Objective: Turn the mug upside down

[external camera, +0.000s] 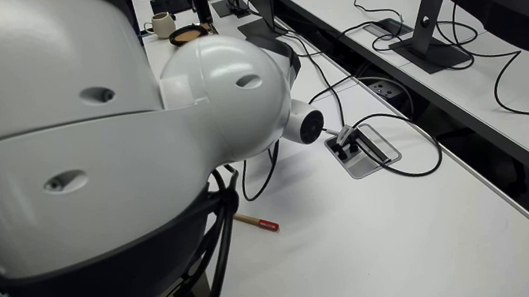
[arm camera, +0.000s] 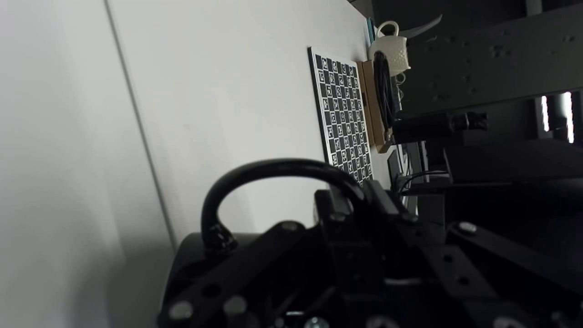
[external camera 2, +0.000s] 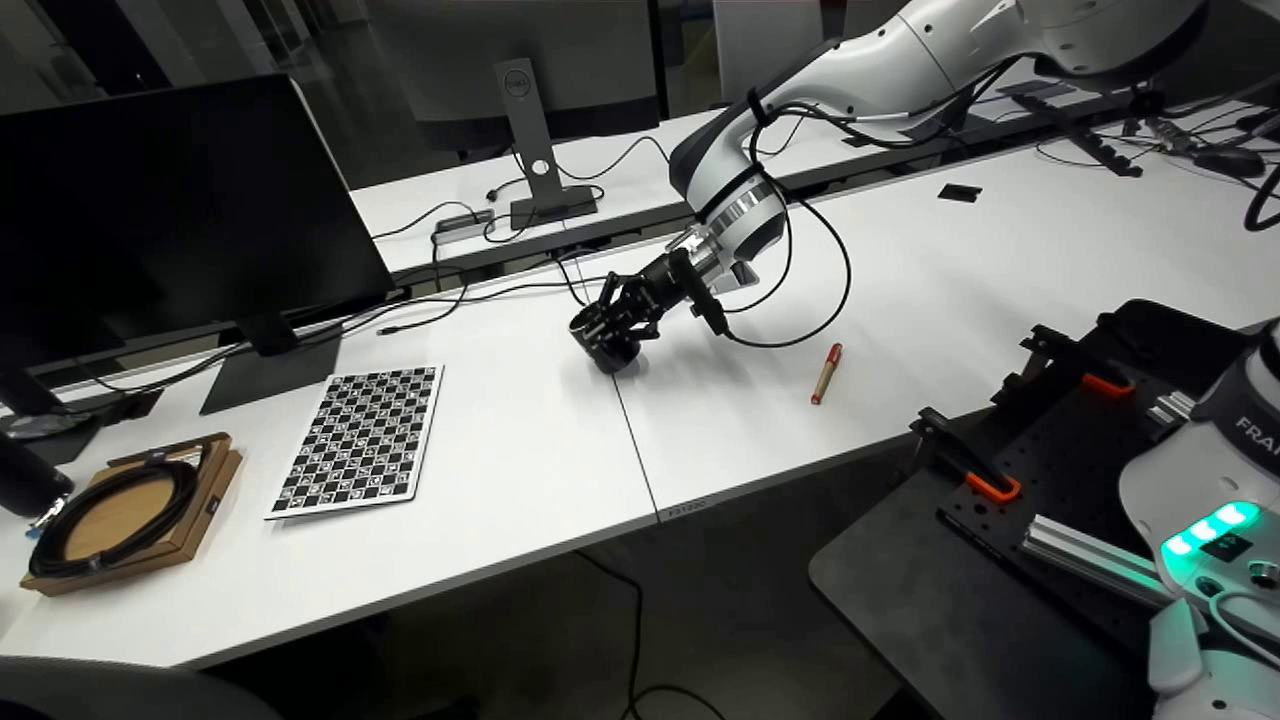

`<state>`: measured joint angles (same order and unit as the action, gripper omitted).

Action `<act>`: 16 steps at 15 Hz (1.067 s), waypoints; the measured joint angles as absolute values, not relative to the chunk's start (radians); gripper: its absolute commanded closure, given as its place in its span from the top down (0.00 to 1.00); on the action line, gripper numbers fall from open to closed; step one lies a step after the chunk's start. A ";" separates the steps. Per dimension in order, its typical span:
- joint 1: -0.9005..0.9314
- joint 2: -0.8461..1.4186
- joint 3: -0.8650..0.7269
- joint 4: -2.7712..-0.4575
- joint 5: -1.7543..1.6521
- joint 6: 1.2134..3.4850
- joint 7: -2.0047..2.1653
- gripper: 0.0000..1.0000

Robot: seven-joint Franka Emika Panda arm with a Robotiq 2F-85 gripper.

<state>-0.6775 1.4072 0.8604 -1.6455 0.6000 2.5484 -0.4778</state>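
The small black mug (external camera 2: 612,350) is tilted over the white desk in an exterior view, its rim towards the upper left. Its lower edge is at or just above the desktop; I cannot tell whether it touches. My gripper (external camera 2: 632,308) reaches it from the upper right. In the wrist view the curved mug handle (arm camera: 282,167) runs in between the fingertips of my gripper (arm camera: 356,199), which are shut on it. Part of the mug body shows at the lower left there, mostly behind the dark finger links. The arm hides both mug and gripper in an exterior view.
A red-capped pen (external camera 2: 828,372) lies on the desk, right of the gripper. A checkered board (external camera 2: 362,440) lies to the left, with a coiled cable on a cardboard box (external camera 2: 215,480) beyond. Loose black cables (external camera 2: 500,291) run behind the mug, near a monitor (external camera 2: 180,210).
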 measured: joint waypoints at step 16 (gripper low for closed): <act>-0.726 1.464 0.838 -1.599 0.682 2.374 -0.550 0.04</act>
<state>-0.7262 1.4635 0.8376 -1.5988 0.6817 2.3742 -0.5499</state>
